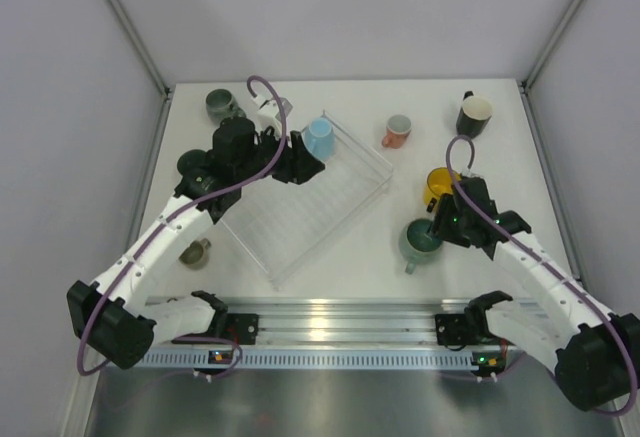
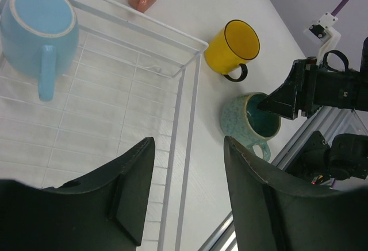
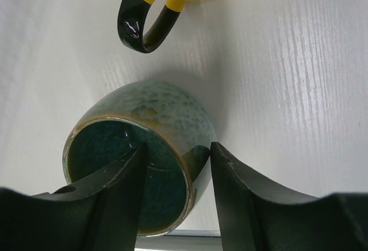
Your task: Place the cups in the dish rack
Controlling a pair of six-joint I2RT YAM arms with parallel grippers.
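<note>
The clear dish rack [image 1: 290,222] lies mid-table. A light blue mug [image 1: 318,137] stands in its far corner, also in the left wrist view [image 2: 34,27]. My left gripper [image 1: 308,170] is open and empty, hovering over the inside of the rack. My right gripper [image 3: 177,146] is open and straddles the wall of the pale teal-green mug [image 3: 155,104], one finger inside, one outside. That mug [image 1: 418,244] stands right of the rack. The yellow mug [image 1: 440,182] stands just beyond it.
A salmon pink mug [image 1: 397,130] stands near the middle of the far side, and a black mug with cream inside [image 1: 475,114] stands at the far right. A dark grey-green mug [image 1: 220,105] is far left, another dark mug [image 1: 190,165] sits beside my left arm, and a small olive mug [image 1: 195,251] is near left.
</note>
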